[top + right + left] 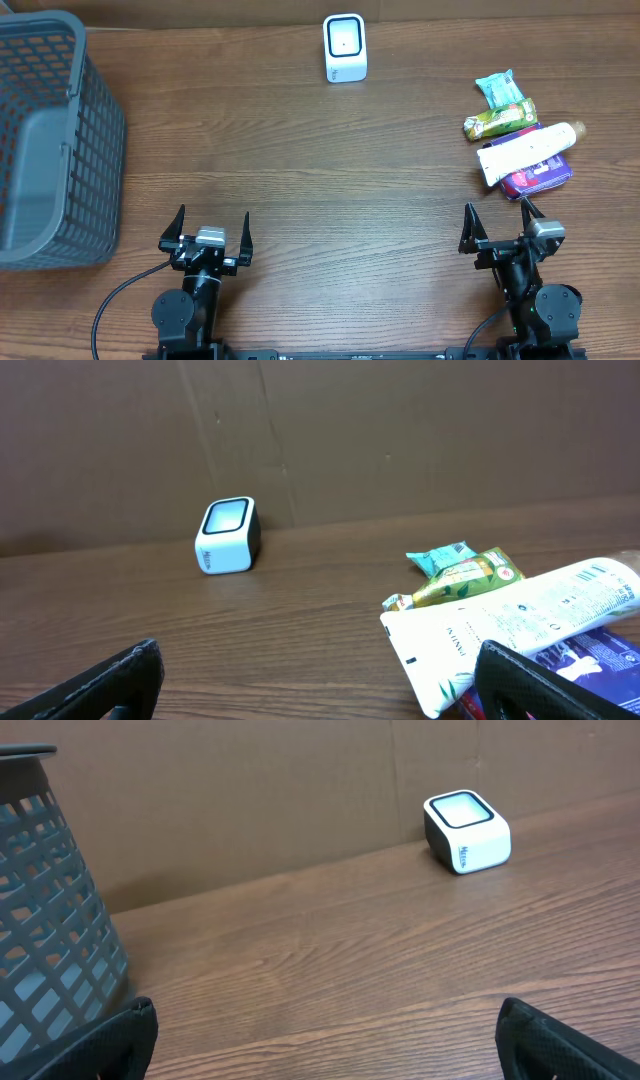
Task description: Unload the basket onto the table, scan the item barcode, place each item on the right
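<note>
A white barcode scanner [345, 47] with a dark window stands at the far middle of the table, also visible as the scanner [467, 831] and the scanner [228, 536]. At the right lies a pile of items: a teal packet [498, 89], a green-yellow packet [500, 120], a white tube [525, 152] and a purple packet [540, 178]. My right gripper [497, 212] is open just in front of the pile, its right finger nearest the purple packet. My left gripper [213, 215] is open over bare wood at the near left, holding nothing.
A large grey mesh basket [50, 150] fills the left edge of the table, with the basket [50, 910] close to my left gripper's left side. A brown cardboard wall runs behind the scanner.
</note>
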`<state>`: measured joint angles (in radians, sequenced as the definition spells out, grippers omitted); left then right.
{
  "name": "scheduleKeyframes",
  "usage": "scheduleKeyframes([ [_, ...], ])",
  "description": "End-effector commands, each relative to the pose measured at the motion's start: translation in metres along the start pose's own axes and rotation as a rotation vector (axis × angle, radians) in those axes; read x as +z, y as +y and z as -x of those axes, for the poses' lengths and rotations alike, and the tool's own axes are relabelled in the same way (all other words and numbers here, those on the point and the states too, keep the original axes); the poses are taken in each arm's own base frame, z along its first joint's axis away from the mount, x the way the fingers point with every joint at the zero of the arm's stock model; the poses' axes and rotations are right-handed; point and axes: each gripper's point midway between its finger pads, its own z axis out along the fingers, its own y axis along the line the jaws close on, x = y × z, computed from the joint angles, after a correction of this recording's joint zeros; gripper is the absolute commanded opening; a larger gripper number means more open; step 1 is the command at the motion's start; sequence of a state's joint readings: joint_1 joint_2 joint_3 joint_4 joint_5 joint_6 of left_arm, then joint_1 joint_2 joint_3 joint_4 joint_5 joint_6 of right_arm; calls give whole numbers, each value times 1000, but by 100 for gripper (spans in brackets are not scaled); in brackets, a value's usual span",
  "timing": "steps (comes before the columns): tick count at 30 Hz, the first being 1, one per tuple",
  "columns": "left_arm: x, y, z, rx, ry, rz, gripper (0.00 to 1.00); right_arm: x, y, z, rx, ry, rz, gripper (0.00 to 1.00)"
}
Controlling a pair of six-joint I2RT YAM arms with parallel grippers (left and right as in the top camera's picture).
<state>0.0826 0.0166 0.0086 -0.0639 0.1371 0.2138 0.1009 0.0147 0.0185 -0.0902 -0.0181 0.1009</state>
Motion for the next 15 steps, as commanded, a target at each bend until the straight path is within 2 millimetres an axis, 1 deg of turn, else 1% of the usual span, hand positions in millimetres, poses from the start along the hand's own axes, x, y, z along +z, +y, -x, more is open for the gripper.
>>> scheduleKeyframes([
  [1, 0, 3, -1, 15, -1, 16, 100, 0, 1, -1, 2, -8, 4, 100],
  [15, 0, 3, -1, 15, -1, 16, 100, 0, 1, -1, 2, -8, 4, 100],
])
